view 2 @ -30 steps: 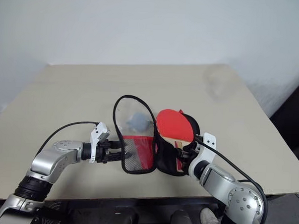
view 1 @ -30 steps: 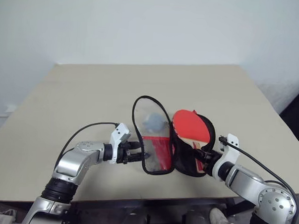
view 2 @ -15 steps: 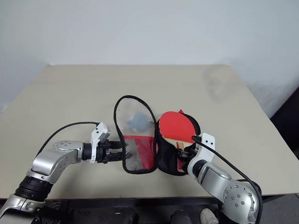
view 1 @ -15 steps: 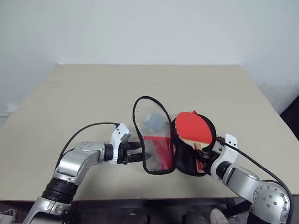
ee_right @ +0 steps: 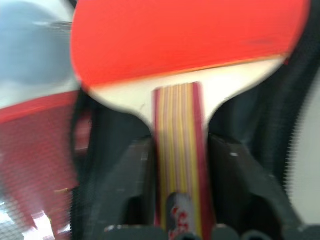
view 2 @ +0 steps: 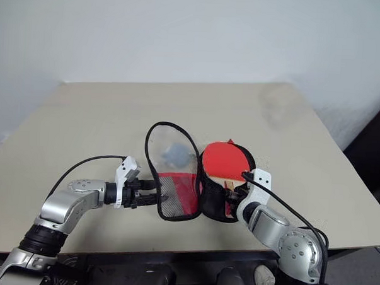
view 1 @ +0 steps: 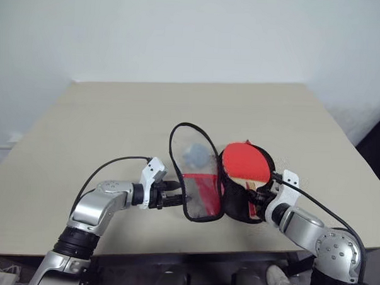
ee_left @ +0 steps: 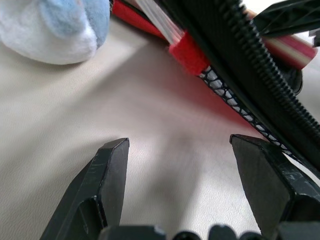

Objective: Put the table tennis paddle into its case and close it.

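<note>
With the table tennis paddle [view 1: 245,161] seated in the case [view 1: 238,201], the right gripper [ee_right: 180,200], bracketing the handle, should withdraw straight while the part-open left gripper [ee_left: 185,185] steadies the flap.

One paddle [view 1: 245,160], one case [view 1: 200,200], one fluffy lump [view 1: 194,155].

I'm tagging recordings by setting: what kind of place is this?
Probably a plain indoor test room: a bare beige table against a blank white wall, with only the case, table tennis paddle and a fluffy lump on it.
</note>
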`<state>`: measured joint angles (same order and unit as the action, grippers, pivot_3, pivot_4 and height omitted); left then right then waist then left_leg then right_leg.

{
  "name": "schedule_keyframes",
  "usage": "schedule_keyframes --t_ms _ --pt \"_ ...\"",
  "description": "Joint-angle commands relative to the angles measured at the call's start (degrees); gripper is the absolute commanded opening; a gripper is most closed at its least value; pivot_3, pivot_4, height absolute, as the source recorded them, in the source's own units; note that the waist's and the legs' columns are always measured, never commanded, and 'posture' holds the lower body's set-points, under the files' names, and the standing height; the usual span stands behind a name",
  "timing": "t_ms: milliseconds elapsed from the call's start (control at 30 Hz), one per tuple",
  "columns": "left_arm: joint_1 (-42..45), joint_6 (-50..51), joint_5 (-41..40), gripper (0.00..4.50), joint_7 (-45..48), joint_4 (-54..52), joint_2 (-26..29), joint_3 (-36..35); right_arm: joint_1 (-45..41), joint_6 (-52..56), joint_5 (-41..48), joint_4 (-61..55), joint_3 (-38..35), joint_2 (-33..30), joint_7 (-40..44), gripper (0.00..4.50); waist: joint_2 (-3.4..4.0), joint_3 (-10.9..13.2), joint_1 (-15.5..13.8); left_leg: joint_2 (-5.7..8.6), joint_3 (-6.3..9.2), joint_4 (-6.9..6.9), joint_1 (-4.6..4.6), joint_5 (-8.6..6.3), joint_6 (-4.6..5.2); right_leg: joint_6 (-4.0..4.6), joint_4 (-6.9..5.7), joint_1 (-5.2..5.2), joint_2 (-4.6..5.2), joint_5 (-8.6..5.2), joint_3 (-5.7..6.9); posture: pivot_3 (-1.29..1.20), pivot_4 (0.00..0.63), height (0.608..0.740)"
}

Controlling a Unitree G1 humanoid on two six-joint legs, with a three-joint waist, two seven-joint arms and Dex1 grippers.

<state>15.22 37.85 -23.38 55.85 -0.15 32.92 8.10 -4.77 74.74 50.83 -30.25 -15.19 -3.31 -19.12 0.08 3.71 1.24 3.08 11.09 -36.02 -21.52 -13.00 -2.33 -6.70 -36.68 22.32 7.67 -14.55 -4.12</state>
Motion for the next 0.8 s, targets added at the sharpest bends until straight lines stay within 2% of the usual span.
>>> schedule_keyframes --t_ms 33,167,367,533,633,800 --pt "0.9 -0.3 -0.2 3.43 0.1 -1.5 0.3 -0.8 -0.1 -1.0 -1.9 -0.3 -1.1 -0.3 0.0 3.15 -0.01 0.0 0.0 0.00 0.01 0.01 0.00 0.00 0.00 0.00 0.00 0.00 0.00 0.00 0.00 0.00 0.000 0.740" --pt "1.0 -0.3 -0.1 3.43 0.2 -1.4 0.3 -0.7 0.1 -3.9 -1.9 -1.1 -1.7 -0.2 1.2 4.47 -0.02 0.0 -0.1 0.00 0.02 -0.01 0.00 0.00 0.00 0.00 0.01 -0.01 0.00 0.00 0.01 0.00 0.000 0.740" --pt "0.9 -0.2 -0.1 3.43 0.4 -1.5 0.3 -0.5 0.8 -10.6 1.8 -5.6 -2.9 -3.6 9.6 4.47 0.03 0.0 0.1 0.01 0.01 0.00 -0.05 0.00 0.00 0.00 0.01 0.01 0.00 0.00 0.01 0.00 0.000 0.740" --pt "2.3 -0.7 0.4 3.43 0.8 -1.0 -1.0 1.3 -1.4 -18.5 6.5 -3.8 -7.2 -6.1 19.3 4.47 0.02 0.0 0.2 -0.01 0.01 0.02 -0.04 0.00 0.00 0.00 0.01 0.00 -0.01 0.00 0.01 0.00 0.000 0.740" --pt "4.6 -0.9 0.5 3.43 0.5 -0.2 -3.9 2.9 -4.4 -23.6 6.8 1.6 -9.6 -6.3 21.9 4.47 0.00 0.0 0.0 -0.01 -0.01 -0.02 -0.03 0.00 0.00 -0.01 0.03 -0.06 -0.01 0.00 0.01 0.00 0.000 0.740" --pt "8.5 -1.3 1.5 3.43 0.3 0.4 -10.0 7.4 -6.4 -28.6 3.4 5.8 -8.1 -6.5 22.0 4.47 -0.01 0.0 0.0 0.00 0.00 -0.01 -0.07 0.00 0.00 -0.01 0.03 -0.03 -0.01 0.00 0.01 0.00 0.000 0.740"
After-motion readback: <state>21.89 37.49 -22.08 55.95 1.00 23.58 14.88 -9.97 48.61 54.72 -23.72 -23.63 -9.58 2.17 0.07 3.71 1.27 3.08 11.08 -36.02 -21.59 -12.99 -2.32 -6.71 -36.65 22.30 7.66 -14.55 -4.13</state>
